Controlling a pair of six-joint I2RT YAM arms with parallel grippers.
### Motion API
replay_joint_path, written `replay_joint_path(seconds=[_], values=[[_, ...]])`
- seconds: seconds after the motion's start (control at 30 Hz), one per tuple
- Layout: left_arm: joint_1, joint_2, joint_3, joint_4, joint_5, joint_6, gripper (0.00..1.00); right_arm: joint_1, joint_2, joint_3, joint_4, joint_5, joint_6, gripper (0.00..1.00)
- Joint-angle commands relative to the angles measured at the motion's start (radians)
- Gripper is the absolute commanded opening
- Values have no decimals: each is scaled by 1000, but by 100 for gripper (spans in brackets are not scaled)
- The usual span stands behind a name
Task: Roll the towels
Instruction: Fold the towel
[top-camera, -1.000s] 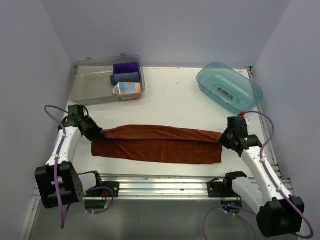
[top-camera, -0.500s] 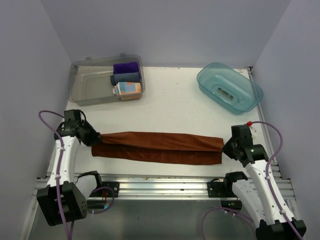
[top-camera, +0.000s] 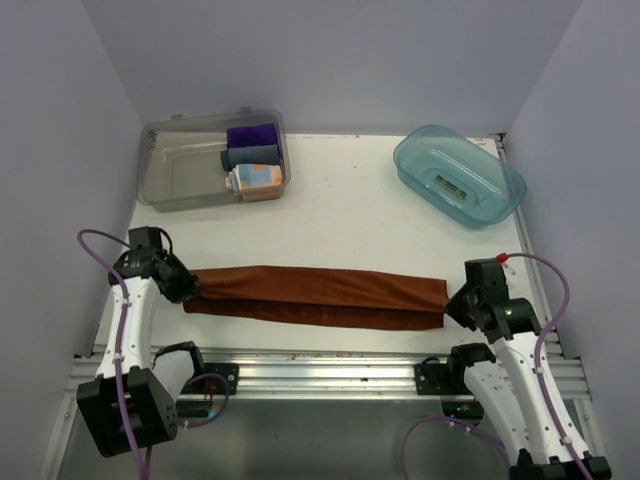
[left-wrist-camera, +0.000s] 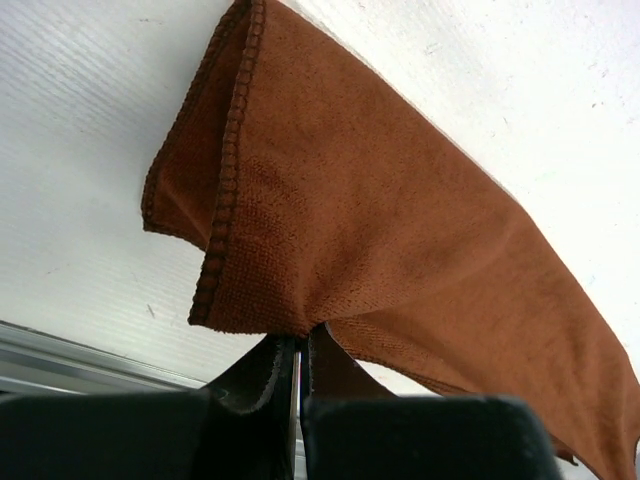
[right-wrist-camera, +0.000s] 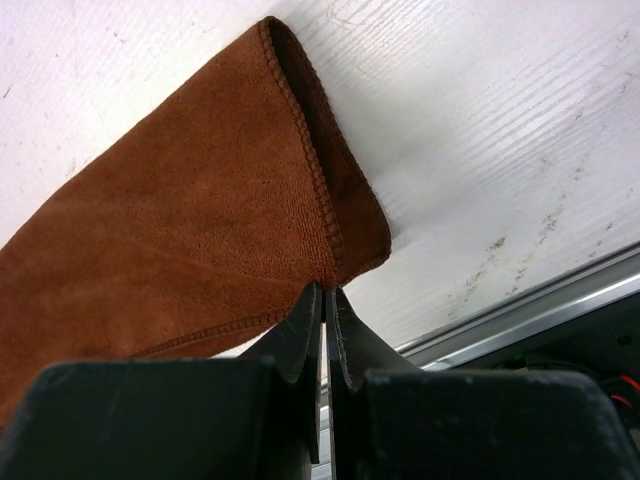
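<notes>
Rust-brown towel (top-camera: 315, 295) lies folded into a long, narrow strip across the near side of the white table (top-camera: 350, 215), seen from above. The left gripper (top-camera: 190, 288) pinches its left end and the right gripper (top-camera: 452, 306) its right end. A purple cloth (top-camera: 255, 177) sits in a clear bin (top-camera: 170, 190) at far left. From the left wrist, closed jaws clamp a corner of the doubled terry. From the right wrist, jaws are clenched on the folded end, just beside a metal rail (right-wrist-camera: 520, 310).
</notes>
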Motion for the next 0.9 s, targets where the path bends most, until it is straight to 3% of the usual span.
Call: replay_joint_path(seconds=[0.0, 0.43, 0.5, 0.63, 0.73, 0.77, 0.8, 0.87], values=[[19, -12, 47, -24, -40, 40, 0, 1, -8, 36, -42, 31, 15, 0], [56, -3, 30, -8, -21, 71, 0, 2, -22, -9, -44, -24, 21, 0], [56, 5, 27, -11, -18, 71, 4, 1, -31, -12, -45, -30, 23, 0], [59, 11, 3, -2, 23, 67, 27, 2, -35, -15, -47, -43, 15, 0], [59, 2, -3, 12, 55, 66, 42, 2, -29, -9, -42, -67, 0, 25], [57, 0, 1, 15, 58, 64, 45, 2, -29, -1, -39, -76, -8, 43], [57, -1, 13, 15, 55, 61, 55, 1, -32, 2, -28, -87, -19, 48], [59, 2, 29, 25, 49, 54, 63, 1, -41, 8, -12, -105, -26, 56]])
